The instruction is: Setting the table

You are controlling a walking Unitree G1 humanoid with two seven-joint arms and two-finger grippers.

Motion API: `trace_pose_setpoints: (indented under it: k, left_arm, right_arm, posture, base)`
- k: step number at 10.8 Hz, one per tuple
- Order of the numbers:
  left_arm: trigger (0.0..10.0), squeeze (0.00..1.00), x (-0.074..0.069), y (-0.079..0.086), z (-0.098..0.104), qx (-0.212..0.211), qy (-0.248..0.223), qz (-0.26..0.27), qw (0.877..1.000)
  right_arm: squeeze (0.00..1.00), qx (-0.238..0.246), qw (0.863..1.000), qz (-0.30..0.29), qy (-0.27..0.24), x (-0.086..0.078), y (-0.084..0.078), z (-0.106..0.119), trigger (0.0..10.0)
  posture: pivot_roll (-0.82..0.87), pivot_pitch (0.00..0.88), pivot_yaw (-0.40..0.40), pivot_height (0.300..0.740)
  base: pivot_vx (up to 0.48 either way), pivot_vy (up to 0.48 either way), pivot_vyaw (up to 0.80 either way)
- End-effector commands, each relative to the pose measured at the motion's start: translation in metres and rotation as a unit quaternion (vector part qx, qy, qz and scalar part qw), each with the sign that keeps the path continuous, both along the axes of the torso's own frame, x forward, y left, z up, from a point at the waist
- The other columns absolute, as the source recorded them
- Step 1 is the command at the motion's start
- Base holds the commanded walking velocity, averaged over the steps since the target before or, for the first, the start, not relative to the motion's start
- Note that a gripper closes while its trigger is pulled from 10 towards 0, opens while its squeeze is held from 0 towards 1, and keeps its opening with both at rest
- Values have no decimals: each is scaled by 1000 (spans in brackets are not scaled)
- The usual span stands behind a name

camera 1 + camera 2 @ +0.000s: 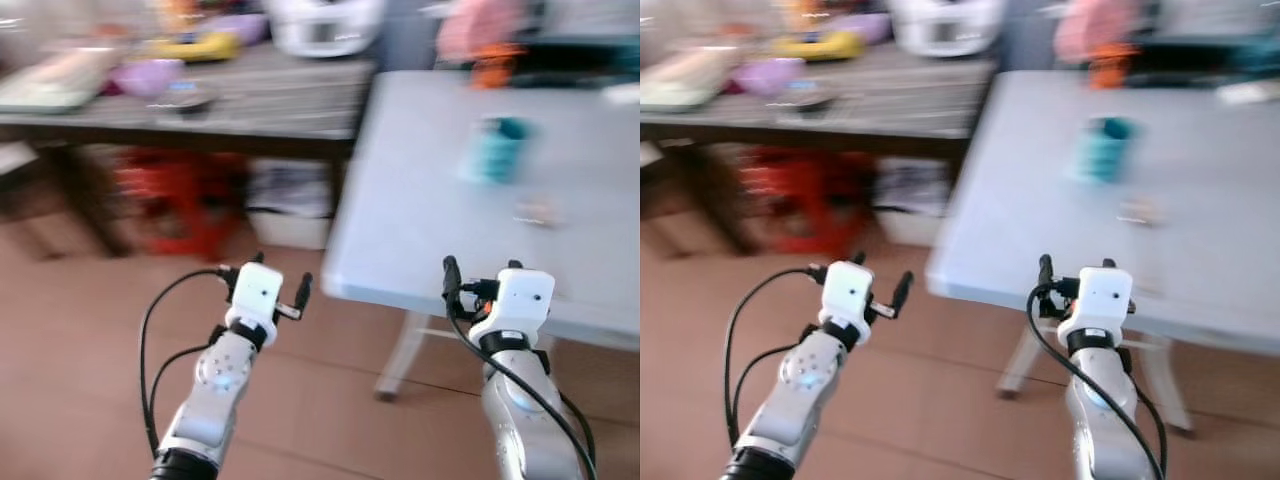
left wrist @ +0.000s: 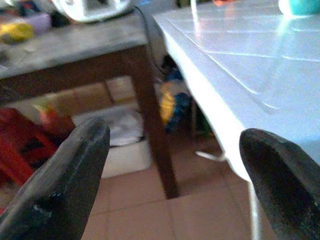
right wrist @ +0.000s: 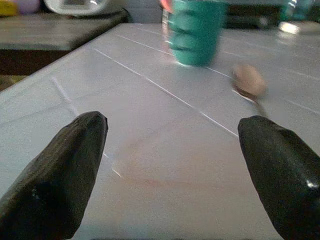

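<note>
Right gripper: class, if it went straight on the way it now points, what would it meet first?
The right gripper, fingers open, points low over the white table. The teal cup stands straight ahead, probably first; blur leaves depth unsure.

The left gripper [image 2: 172, 180] has its two black fingers [image 2: 60, 185] spread wide apart, holding nothing. Between them stands the corner of a white table [image 2: 240, 75], with a teal cup [image 2: 299, 6] at its far end. Beside the white table is a dark wooden table [image 2: 75, 50] carrying a white appliance [image 2: 90, 7]. Under the wooden table sit a red stool [image 2: 22, 150] and a white box [image 2: 125, 150] on the brown tiled floor [image 2: 200, 210].
</note>
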State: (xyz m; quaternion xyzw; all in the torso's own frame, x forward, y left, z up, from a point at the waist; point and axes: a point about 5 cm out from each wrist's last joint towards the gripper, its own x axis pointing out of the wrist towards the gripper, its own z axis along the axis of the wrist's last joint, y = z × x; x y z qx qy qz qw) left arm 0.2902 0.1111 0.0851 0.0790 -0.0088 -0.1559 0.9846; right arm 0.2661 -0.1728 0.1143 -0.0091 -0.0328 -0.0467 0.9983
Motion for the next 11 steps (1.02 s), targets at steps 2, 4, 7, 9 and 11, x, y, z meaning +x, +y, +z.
trace_pose_setpoints:
  k: [2, 4, 7, 9, 11]
  left_arm:
    - [10000, 0, 0, 3, 1, 4, -1, 1, 1000]
    - [10000, 0, 0, 3, 2, 3, -4, 3, 1000]
    - [10000, 0, -1, 1, 5, -12, -13, -2, 1000]
    - [10000, 0, -2, -1, 5, -15, -9, -11, 1000]
    - [10000, 0, -4, -3, 6, -29, -8, -29, 999]
  right_arm:
    - [0, -3, 1000, 3, -1, 0, 2, 1, 10000]
    - [0, -4, 1000, 1, -1, -2, 1, 1, 10000]
    - [0, -5, 1000, -3, 0, -4, 0, 0, 10000]
    - [0, -6, 1000, -5, 1, -4, -1, 1, 10000]
    - [0, -8, 1000, -10, -1, -3, -3, 2, 10000]
  posture:
    - [-100, 79, 96, 740]
    - [-103, 85, 99, 740]
    - [-109, 91, 101, 740]
    - [-111, 95, 99, 740]
    - [-109, 96, 98, 740]
  base:
    - [0, -306, 0]
    - [0, -302, 0]
    - [0, 0, 0]
    - [0, 0, 0]
    - [0, 0, 0]
